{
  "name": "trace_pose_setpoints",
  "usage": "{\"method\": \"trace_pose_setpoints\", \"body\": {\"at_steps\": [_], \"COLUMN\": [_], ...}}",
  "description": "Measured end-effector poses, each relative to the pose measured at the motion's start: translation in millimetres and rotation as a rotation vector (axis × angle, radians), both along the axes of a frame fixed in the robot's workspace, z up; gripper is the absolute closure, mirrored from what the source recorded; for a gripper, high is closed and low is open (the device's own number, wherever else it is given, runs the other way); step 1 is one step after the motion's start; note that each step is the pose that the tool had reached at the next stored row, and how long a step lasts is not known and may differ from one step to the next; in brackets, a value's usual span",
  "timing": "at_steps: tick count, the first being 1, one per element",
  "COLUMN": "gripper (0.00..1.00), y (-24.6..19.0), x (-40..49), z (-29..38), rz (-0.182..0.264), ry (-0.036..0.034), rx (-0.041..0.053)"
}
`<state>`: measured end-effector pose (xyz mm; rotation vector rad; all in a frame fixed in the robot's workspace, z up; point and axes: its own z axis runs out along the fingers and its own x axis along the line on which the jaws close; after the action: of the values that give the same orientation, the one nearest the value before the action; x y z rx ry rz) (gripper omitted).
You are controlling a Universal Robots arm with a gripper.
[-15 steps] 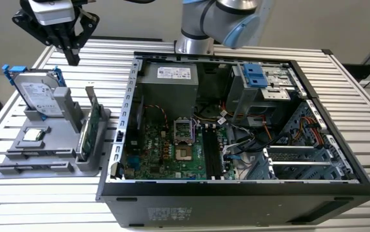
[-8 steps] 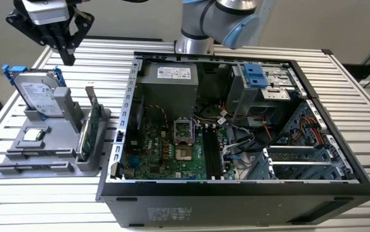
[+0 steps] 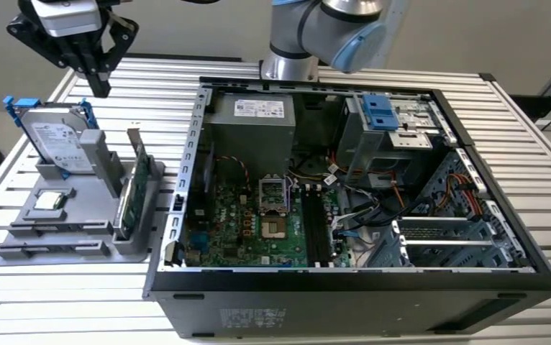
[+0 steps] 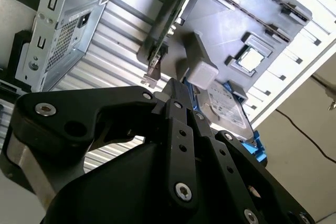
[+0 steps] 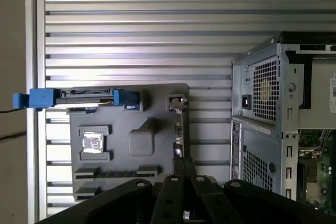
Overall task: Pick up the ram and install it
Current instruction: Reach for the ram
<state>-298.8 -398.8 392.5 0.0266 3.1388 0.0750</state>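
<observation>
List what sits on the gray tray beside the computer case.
Standing: a hard drive and a green card. Lying flat: a square chip. The ram appears edge-on in a low slot. The gripper covers one tray edge in the first wrist view.

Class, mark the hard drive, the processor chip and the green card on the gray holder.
hard drive [image 3: 57, 140]: exterior view, on its labelled face.
processor chip [image 3: 51, 200]: exterior view, on its metal top.
green card [image 3: 139, 188]: exterior view, on its upright board.
</observation>
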Motion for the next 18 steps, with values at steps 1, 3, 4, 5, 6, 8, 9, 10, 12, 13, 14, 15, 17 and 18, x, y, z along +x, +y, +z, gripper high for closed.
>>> {"method": "trace_pose_setpoints", "body": {"at_steps": [1, 3, 4, 5, 6, 8, 9, 10, 12, 13, 14, 15, 17, 18], "gripper": [1.00, 1.00, 1.00, 1.00, 1.00, 1.00, 1.00, 1.00, 1.00, 1.00, 1.00, 1.00, 1.00, 1.00], "y": [0.0, 0.0, 0.0, 0.0, 0.0, 0.0, 0.0, 0.0, 0.0, 0.0, 0.0, 0.0, 0.0, 0.0], "x": [-1.7, -6.6, -8.9, -11.0, -13.1, -17.0, -18.6, -20.2, -23.2, -24.8, -26.3, -27.9, -31.1, -32.6], "z": [0.0, 0.0, 0.0, 0.0, 0.0, 0.0, 0.0, 0.0, 0.0, 0.0, 0.0, 0.0, 0.0, 0.0], "rz": [0.000, 0.000, 0.000, 0.001, 0.001, 0.001, 0.001, 0.002, 0.002, 0.002, 0.002, 0.002, 0.003, 0.003], "ry": [0.0000, 0.0000, 0.0000, 0.0000, 0.0000, 0.0001, 0.0001, 0.0000, 0.0000, 0.0000, 0.0000, 0.0001, 0.0000, 0.0000], "rx": [0.0000, 0.0000, 0.0000, 0.0000, 0.0000, 0.0000, -0.0001, 0.0000, 0.0000, 0.0000, 0.0000, 0.0000, 0.0000, 0.0000]}}
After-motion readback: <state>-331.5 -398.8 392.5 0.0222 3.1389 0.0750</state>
